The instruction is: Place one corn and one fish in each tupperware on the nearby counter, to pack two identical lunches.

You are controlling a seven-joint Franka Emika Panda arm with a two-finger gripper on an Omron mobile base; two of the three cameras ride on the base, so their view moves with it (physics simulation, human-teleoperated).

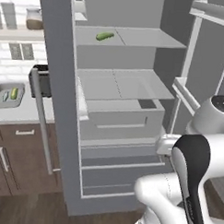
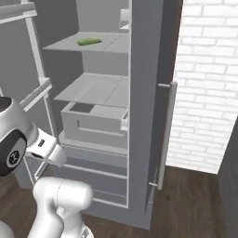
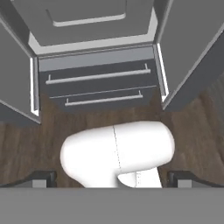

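Leftward, a shallow grey tupperware (image 1: pixel 4 102) holds yellow corn (image 1: pixel 14 93); gripper (image 3: pixel 112 177) spread wide

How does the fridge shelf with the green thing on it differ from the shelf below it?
The upper shelf carries a small green vegetable near its left side; the lower shelf carries nothing I can see. The upper shelf has tall open space above it; the lower shelf sits directly over a pulled-out drawer. Both are flat, pale grey, and split by a seam.

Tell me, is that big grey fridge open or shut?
Open: the fridge has both doors swung wide, showing its shelves, a green vegetable and a drawer.
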